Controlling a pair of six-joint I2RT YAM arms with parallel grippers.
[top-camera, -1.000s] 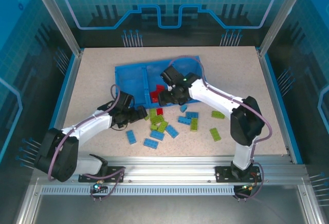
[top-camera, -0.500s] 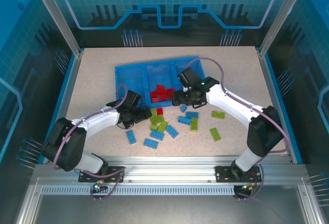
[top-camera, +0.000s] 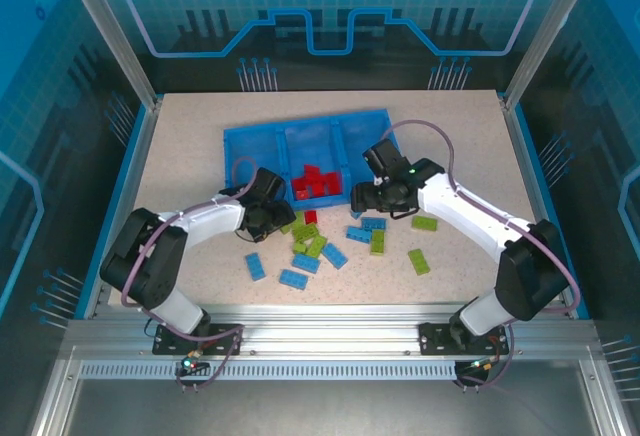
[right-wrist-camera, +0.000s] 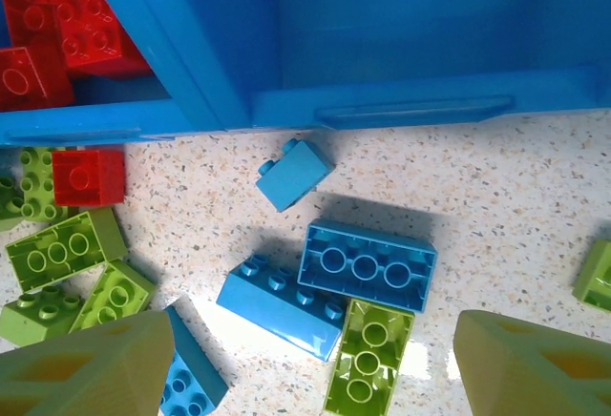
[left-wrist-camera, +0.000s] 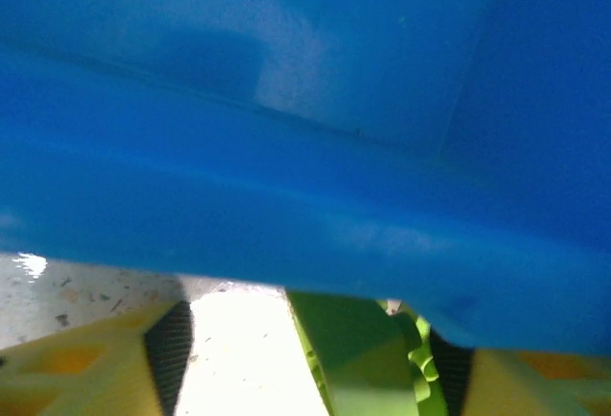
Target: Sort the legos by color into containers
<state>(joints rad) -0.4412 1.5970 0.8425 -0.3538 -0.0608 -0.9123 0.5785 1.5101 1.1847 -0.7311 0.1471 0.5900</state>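
The blue tray lies at the back of the table, and red legos fill its middle compartment. Green and blue legos lie loose in front of it. My left gripper is low at the tray's front wall. A green brick stands between its jaws against the right finger, with a gap to the left finger. My right gripper hangs open above two blue bricks and an upturned green brick, holding nothing.
A small blue brick and a red brick lie by the tray's front wall. More green bricks are scattered right of the right gripper. Blue bricks lie toward the near edge.
My left gripper slid right to the green bricks at the tray's front and its jaws narrowed. My right gripper moved right, from over the red compartment to above the blue bricks.
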